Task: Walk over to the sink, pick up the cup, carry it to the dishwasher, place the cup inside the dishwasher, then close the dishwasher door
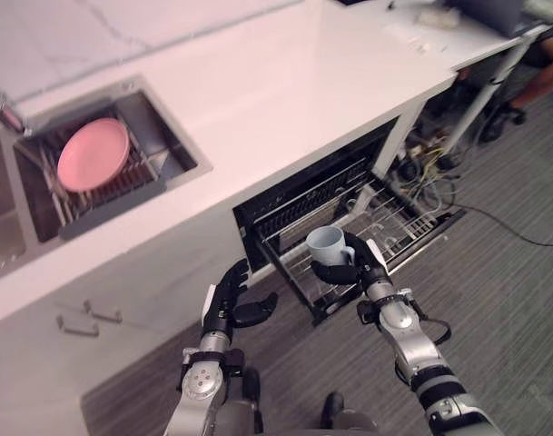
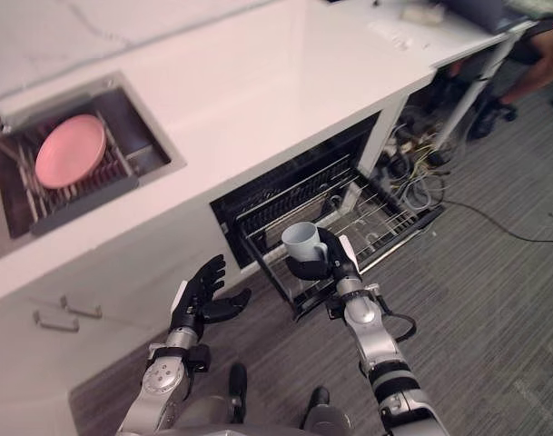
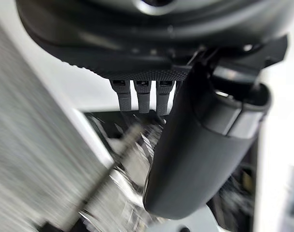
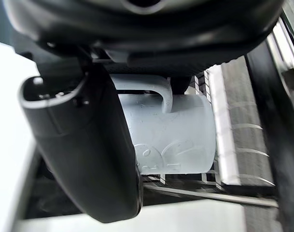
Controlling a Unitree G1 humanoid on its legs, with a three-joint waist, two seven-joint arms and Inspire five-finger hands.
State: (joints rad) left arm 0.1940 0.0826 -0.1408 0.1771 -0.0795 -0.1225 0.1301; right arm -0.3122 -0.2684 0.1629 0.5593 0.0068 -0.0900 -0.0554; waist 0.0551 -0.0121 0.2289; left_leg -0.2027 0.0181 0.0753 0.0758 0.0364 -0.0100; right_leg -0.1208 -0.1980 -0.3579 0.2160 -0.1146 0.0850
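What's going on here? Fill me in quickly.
The robot is at the open dishwasher. Its right hand holds the cup upright over the pulled-out rack, and the cup is not yet set down. The left hand is open and empty, to the rack's left. A pink plate sits in the sink.

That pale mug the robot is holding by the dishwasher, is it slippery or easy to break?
Probably rigid and smooth, so the mug could slip, though the right hand curls round it. It looks ceramic, so it would likely chip if dropped on the wire rack.
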